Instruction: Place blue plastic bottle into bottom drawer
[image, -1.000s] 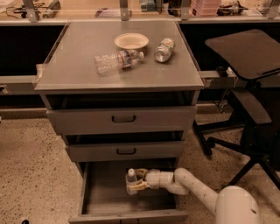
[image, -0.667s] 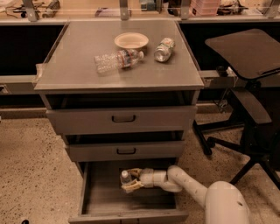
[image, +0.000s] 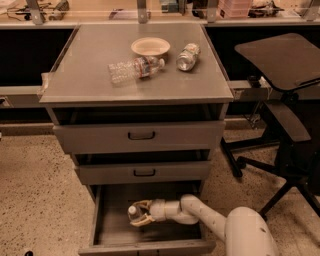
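Note:
The bottom drawer (image: 107, 231) is pulled open below the two shallower drawers of the grey cabinet. My gripper (image: 138, 213) reaches into it from the right on a white arm (image: 200, 215). It is opening around the blue plastic bottle (image: 133, 211), of which I see mostly the white cap and a bit of the body, low inside the drawer near its middle. I cannot tell whether the bottle rests on the drawer floor.
On the cabinet top (image: 85, 75) lie a slim clear bottle (image: 134, 69), a cream bowl (image: 150, 47) and a small metal can (image: 187, 56). A black office chair (image: 280, 100) stands to the right. The floor is speckled.
The gripper with the bottle has moved left, further across the open bottom drawer. The items on the cabinet top have not moved.

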